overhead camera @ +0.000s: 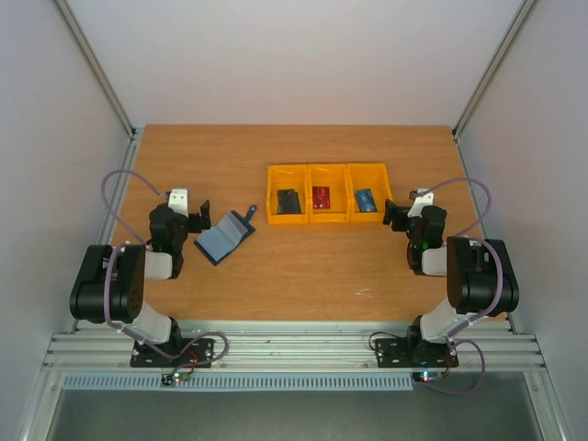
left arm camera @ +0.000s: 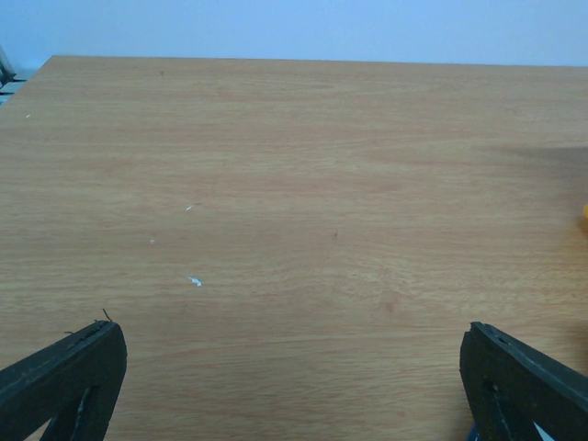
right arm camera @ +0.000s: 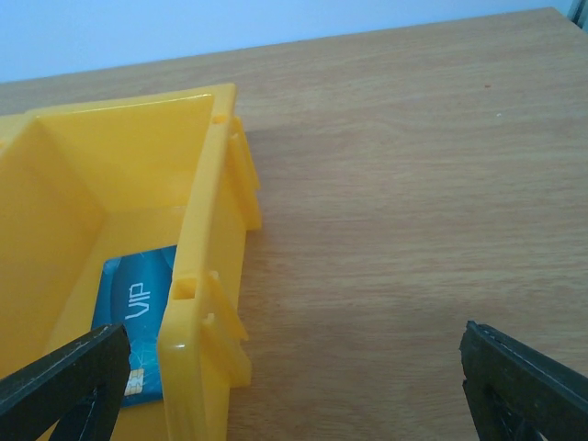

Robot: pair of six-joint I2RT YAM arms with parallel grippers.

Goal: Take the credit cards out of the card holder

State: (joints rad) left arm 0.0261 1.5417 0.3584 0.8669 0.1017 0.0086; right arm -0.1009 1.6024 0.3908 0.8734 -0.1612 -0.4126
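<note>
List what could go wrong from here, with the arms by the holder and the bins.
1. The right fingers stand open astride the wall of the bin that holds the blue card. Lowering or closing there could knock the bin.
2. The holder lies flat close beside the open left fingers. A sweep that way might shove it across the table.

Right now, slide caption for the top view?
Black card, red card and blue card sit in three yellow plastic bins; navy folding card holder lies by open left gripper.
</note>
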